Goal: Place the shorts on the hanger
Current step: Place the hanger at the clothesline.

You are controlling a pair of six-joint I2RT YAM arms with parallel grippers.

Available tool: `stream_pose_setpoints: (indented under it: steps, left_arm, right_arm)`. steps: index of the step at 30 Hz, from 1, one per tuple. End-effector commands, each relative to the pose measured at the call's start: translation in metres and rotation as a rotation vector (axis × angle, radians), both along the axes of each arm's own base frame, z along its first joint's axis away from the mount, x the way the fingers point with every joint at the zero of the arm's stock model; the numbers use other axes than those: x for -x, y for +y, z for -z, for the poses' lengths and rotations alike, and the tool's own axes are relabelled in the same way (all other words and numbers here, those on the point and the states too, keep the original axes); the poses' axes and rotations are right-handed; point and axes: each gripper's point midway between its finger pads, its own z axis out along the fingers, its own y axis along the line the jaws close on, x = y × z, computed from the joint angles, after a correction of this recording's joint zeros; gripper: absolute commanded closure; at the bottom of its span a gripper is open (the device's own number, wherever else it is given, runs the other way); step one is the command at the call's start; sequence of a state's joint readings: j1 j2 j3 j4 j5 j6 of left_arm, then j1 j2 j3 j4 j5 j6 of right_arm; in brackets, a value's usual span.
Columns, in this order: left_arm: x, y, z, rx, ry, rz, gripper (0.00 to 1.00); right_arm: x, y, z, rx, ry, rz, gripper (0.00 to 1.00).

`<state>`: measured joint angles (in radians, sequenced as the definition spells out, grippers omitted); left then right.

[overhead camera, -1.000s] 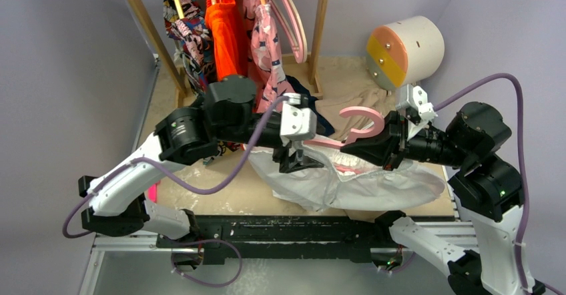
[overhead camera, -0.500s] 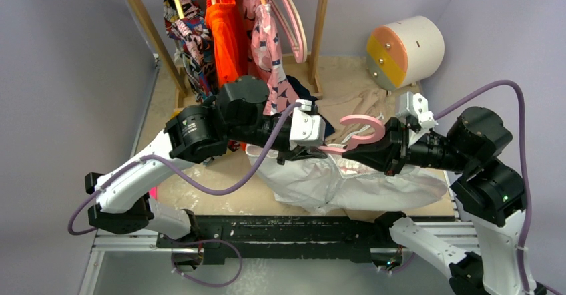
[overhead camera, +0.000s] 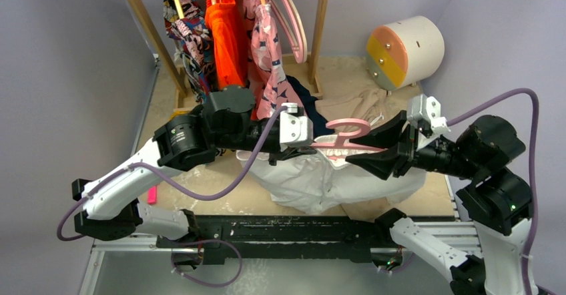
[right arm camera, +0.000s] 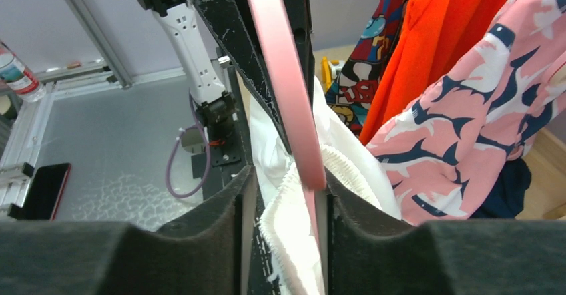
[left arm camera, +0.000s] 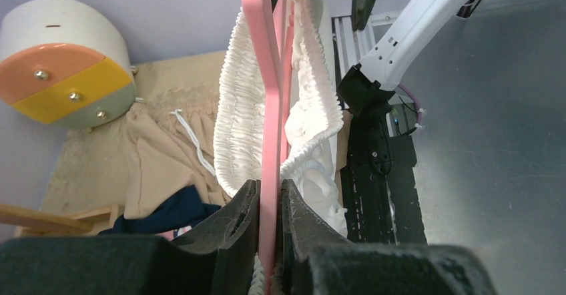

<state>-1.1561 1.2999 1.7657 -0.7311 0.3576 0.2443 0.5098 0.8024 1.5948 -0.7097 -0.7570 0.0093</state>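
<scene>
Pink hanger carrying white shorts is clenched in the left end effector; the right end effector is released, straddling hanger and shorts

lilac walls, wooden rack, beige tabletop

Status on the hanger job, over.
Left gripper shut on hanger. Right gripper open, straddling hanger and shorts. Waistband looped over hanger. Hanging clothes close behind.
</scene>
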Motion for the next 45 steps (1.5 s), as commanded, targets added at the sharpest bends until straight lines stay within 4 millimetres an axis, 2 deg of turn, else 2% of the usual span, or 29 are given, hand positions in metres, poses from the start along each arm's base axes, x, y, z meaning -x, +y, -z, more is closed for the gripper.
stream_pose_setpoints:
  steps: [1,6,12,14,15,17,23,27,33,36,39,45]
  left_arm:
    - [0.0,0.02,-0.05,0.174,-0.067,-0.052,1.0]
    - [0.004,0.033,-0.052,0.171,-0.075,-0.058,1.0]
    - [0.008,0.036,-0.047,0.15,-0.07,-0.042,1.0]
    - [0.011,0.036,-0.045,0.141,-0.061,-0.028,1.0]
    - [0.013,0.037,-0.043,0.136,-0.056,-0.017,1.0]
    - [0.016,0.039,-0.039,0.12,-0.048,-0.007,1.0]
    - [0.021,0.052,-0.031,0.084,-0.049,-0.001,1.0]
    - [0.021,0.061,-0.038,0.099,-0.067,-0.02,1.0]
    - [0.022,0.066,-0.048,0.12,-0.085,-0.025,1.0]
    - [0.022,0.065,-0.05,0.125,-0.089,-0.025,1.0]
    - [0.02,0.063,-0.052,0.13,-0.096,-0.024,1.0]
    - [0.017,0.056,-0.056,0.142,-0.105,-0.023,1.0]
  right_arm:
    - [-0.002,-0.009,-0.017,-0.037,-0.057,0.074,0.5]
    - [-0.007,-0.025,-0.026,-0.045,-0.104,0.182,0.43]
    - [-0.017,-0.034,-0.024,-0.017,-0.127,0.255,0.38]
    - [-0.02,-0.04,-0.023,-0.014,-0.14,0.292,0.31]
    - [-0.02,-0.042,-0.023,-0.013,-0.145,0.304,0.22]
    - [-0.019,-0.045,-0.021,-0.007,-0.151,0.317,0.17]
    - [-0.007,-0.041,-0.006,0.026,-0.141,0.251,0.17]
    - [0.006,-0.027,0.012,0.048,-0.096,0.124,0.18]
    - [0.005,-0.022,0.029,0.076,-0.046,0.1,0.19]
    - [0.003,-0.021,0.031,0.079,-0.035,0.094,0.24]
    - [0.003,-0.018,0.032,0.082,-0.028,0.077,0.36]
    - [0.004,-0.015,0.031,0.082,-0.031,0.061,0.78]
